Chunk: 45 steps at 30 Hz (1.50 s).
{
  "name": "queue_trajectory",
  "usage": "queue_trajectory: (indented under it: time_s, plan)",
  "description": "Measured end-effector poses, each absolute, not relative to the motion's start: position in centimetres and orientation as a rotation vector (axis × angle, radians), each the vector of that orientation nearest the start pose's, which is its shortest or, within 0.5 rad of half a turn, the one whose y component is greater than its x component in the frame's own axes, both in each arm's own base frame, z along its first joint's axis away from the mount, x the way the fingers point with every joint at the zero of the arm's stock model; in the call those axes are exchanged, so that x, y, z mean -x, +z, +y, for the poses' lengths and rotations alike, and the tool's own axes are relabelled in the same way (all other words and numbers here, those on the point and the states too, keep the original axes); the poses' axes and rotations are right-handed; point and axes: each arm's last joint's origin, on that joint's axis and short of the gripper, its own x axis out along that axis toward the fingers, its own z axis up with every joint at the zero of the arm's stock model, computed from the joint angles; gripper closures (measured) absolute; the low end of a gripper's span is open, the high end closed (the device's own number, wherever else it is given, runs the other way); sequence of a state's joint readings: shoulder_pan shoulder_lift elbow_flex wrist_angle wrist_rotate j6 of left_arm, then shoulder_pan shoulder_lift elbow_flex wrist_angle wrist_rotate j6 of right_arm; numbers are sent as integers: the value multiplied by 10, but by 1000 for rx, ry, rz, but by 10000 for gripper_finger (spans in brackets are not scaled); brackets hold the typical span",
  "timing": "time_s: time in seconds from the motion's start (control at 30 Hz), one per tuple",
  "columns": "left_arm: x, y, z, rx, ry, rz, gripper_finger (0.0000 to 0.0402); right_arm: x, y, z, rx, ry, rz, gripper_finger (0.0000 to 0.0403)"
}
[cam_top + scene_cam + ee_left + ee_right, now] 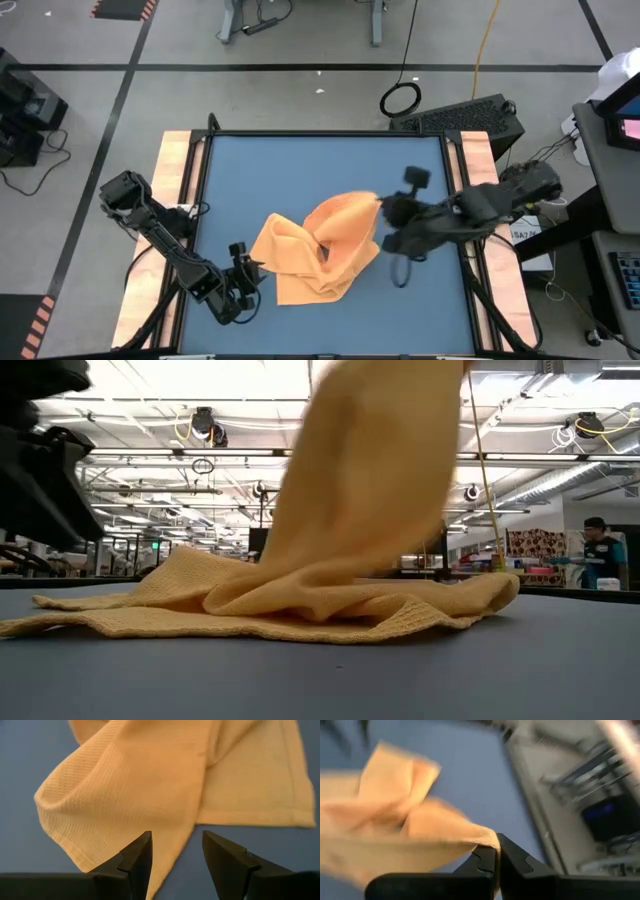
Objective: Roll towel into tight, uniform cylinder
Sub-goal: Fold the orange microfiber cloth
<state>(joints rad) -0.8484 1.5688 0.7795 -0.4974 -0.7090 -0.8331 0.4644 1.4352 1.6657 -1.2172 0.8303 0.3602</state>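
Observation:
The orange-yellow towel (315,250) lies crumpled on the blue table top, one part drawn up toward the right. In the low view that raised part (370,470) stands tall above the folds lying flat (250,615). My right gripper (382,207) is above the towel's right side, shut on it. My left gripper (177,855) is open at the towel's near left side (262,262); its fingers stand on either side of a folded edge (165,845), and I cannot tell whether they touch it. My right gripper pinches an edge of the towel at a corner (487,839) between its two shut fingers, coming from the table's right side and slanting down. That part is lifted clear and the cloth slopes down from it, while the rest lies on the table.
Wooden rails (175,200) run along the blue surface's left and right sides. A black box (470,115) sits beyond the far right corner. A person (600,555) stands far off in the room. Bare blue surface lies far of the towel (300,165).

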Motion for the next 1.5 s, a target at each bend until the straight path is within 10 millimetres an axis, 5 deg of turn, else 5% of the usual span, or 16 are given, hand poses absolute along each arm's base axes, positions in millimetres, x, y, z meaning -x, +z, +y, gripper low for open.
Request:
queue_trajectory:
  time_s: [0.17,0.47,0.73,0.9,1.07,1.3,1.5]
  plan:
    - [-179,149,-188,-183,212,862,223,-211,422,90,208,-522,603,403]
    - [-184,114,-190,-376,199,969,223,-195,386,77,224,-689,712,403]
    - [-199,109,-175,-383,292,978,235,-197,372,79,166,-703,725,403]
    - [-211,110,-163,-360,270,1045,285,-200,372,84,69,-644,731,382]
    - [-220,109,-157,-366,236,1065,384,-201,372,94,-14,-548,760,334]
    - [-234,138,-162,-407,246,944,398,-189,362,103,-117,-573,835,265]
    - [-249,181,-166,-447,246,807,400,-183,321,111,-183,-606,969,229]
